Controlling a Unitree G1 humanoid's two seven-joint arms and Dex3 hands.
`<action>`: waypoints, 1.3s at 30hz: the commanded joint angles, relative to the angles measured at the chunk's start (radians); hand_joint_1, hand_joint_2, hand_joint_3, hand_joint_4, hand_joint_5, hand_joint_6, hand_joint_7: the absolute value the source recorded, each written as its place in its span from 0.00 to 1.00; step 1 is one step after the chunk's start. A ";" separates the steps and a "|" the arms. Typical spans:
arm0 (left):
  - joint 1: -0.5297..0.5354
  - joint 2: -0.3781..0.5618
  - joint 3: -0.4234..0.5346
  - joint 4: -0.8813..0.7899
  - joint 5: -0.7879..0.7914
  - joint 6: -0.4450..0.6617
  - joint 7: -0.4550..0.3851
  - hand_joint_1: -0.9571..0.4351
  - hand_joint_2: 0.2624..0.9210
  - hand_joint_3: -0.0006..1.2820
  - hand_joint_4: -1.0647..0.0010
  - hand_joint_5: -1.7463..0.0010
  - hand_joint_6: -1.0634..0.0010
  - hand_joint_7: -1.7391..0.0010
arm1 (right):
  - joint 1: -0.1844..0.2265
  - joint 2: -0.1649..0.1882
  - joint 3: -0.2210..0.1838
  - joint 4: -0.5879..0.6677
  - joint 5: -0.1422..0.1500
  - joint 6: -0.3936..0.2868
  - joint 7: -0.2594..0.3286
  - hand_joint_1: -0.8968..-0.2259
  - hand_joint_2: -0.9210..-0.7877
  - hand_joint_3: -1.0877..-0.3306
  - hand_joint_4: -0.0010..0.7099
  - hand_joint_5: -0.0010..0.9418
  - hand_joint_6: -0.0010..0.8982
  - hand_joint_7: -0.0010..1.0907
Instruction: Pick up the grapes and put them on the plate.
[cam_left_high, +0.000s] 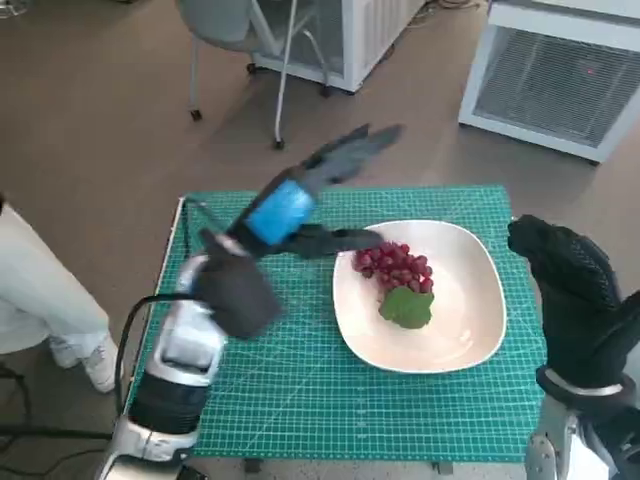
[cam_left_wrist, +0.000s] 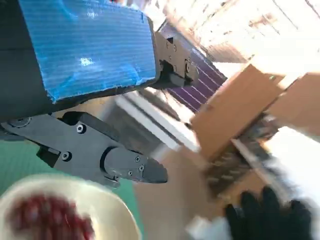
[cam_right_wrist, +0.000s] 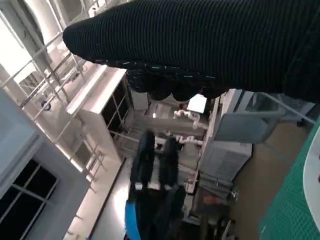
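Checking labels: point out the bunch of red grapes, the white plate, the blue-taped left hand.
bunch of red grapes (cam_left_high: 393, 266), head view, middle of the cluster.
white plate (cam_left_high: 470, 330), head view, bare inner surface.
blue-taped left hand (cam_left_high: 281, 212), head view, taped back.

In the left wrist view the grapes (cam_left_wrist: 50, 220) are smeared to a red blur and cut off by the picture's edge, as is the plate (cam_left_wrist: 107, 207). The right hand (cam_left_wrist: 272, 215) is caught there only as a blurred dark shape at the edge. In the right wrist view the left hand (cam_right_wrist: 155, 200) is blurred and cut off below, and only a sliver of the plate (cam_right_wrist: 314, 172) is shown. In the head view the right forearm is cropped at the corner.
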 joint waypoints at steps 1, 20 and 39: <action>0.111 -0.009 0.148 0.039 -0.285 -0.021 -0.148 0.34 1.00 0.13 0.92 1.00 0.80 1.00 | 0.010 0.009 0.013 0.000 -0.009 0.032 -0.016 0.69 0.00 0.69 0.94 0.04 0.34 0.68; 0.334 -0.026 0.238 -0.056 -0.407 -0.138 -0.147 0.49 1.00 0.06 0.88 0.99 0.83 0.99 | 0.015 0.002 0.015 -0.025 -0.007 0.062 -0.017 0.69 0.00 0.70 0.94 0.04 0.35 0.67; 0.400 -0.042 0.219 -0.116 -0.393 -0.127 -0.112 0.46 1.00 0.08 0.84 0.99 0.78 0.98 | 0.018 -0.006 0.013 -0.041 -0.010 0.078 -0.019 0.69 0.00 0.70 0.94 0.04 0.35 0.67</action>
